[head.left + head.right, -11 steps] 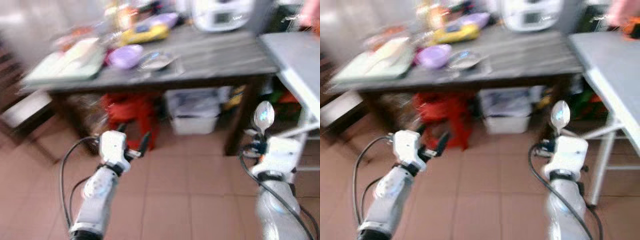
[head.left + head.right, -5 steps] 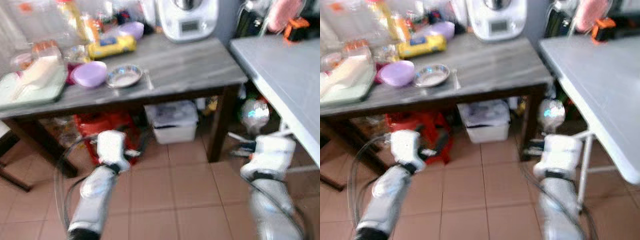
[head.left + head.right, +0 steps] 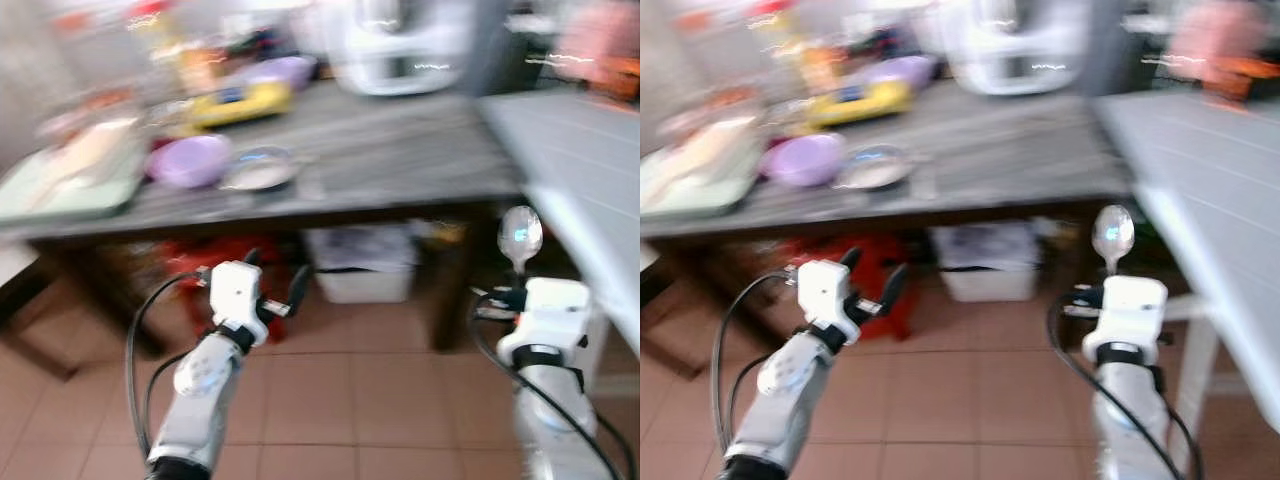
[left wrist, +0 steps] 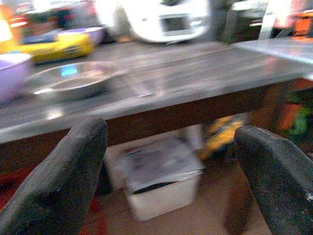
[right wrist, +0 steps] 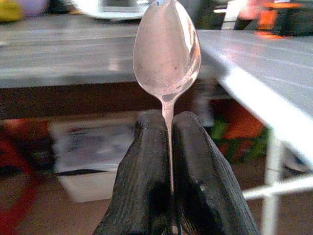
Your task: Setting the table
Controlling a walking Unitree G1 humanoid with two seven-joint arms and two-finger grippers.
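Note:
My right gripper (image 5: pixel 168 128) is shut on the handle of a metal spoon (image 5: pixel 167 51), whose bowl stands upright above the fingers; the same spoon (image 3: pixel 519 238) rises over my right wrist, level with the dark table's front edge. My left gripper (image 3: pixel 275 278) is open, held out over the tiled floor in front of the dark wooden table (image 3: pixel 400 165). A steel bowl (image 3: pixel 258 171) and a purple bowl (image 3: pixel 188 160) sit on that table. In the left wrist view the open fingers (image 4: pixel 63 181) frame the table edge and the steel bowl (image 4: pixel 68 79).
A white table (image 3: pixel 590 150) stands at the right, its edge close to my right arm. A white appliance (image 3: pixel 400 45), a yellow pack (image 3: pixel 245 100) and a tray (image 3: pixel 60 185) crowd the dark table. A white bin (image 3: pixel 365 265) and a red stool (image 3: pixel 215 270) sit underneath.
The whole view has swung and blurred as the camera moved; the dark table now sits more to the right. The spoon stays gripped and upright. The left gripper stays open.

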